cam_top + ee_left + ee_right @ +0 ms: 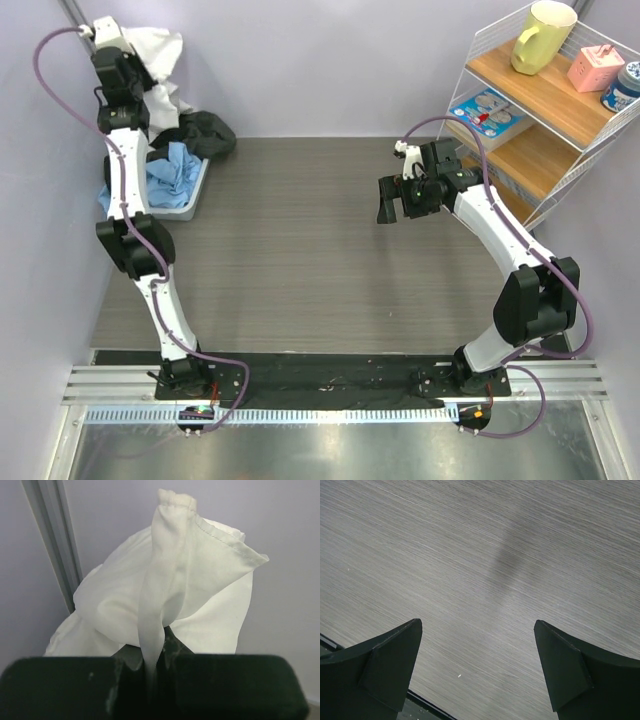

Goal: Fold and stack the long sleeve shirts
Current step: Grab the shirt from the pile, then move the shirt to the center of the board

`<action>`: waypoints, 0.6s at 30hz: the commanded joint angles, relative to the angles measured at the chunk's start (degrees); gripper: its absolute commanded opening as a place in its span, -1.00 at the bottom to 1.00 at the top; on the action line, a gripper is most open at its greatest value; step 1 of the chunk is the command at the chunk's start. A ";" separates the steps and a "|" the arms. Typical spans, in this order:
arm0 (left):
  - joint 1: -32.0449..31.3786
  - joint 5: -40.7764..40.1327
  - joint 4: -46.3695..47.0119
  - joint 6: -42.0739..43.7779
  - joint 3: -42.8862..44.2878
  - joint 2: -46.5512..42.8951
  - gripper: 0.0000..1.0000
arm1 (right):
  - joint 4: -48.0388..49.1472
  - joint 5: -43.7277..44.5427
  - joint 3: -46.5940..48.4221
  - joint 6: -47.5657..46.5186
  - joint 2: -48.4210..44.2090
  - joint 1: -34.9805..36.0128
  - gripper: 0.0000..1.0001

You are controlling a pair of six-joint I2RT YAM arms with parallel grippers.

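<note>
Long sleeve shirt of soft white cloth [195,575] hangs up in the air at the far left corner. Closer in, my right gripper [477,625] is wide open over the grey streaky table [470,545] and holds nothing. Farther back, past the pale blue bin [185,208] of clothes, my left gripper [152,667] is squeezed tight on a fold of that shirt.

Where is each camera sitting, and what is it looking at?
Top: above and behind the robot, looking down at the table; the left arm and right arm show.
Left wrist: faces the wall; left gripper shut on the white shirt.
Right wrist: looks down at the table; right gripper open, empty.
Shared: top and left wrist both show the shirt.
</note>
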 commanded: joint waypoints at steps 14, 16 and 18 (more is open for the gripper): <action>-10.60 6.52 16.49 -0.91 3.66 -24.31 -1.00 | 2.97 -3.39 -0.23 1.08 -4.30 -0.07 0.99; -13.68 9.06 14.99 -1.00 2.16 -26.25 -1.00 | 2.97 -3.66 -0.14 0.99 -4.48 -0.07 0.99; -17.47 11.09 11.83 -1.17 0.14 -28.53 -0.99 | 2.97 -4.01 0.04 0.56 -4.91 -0.07 0.99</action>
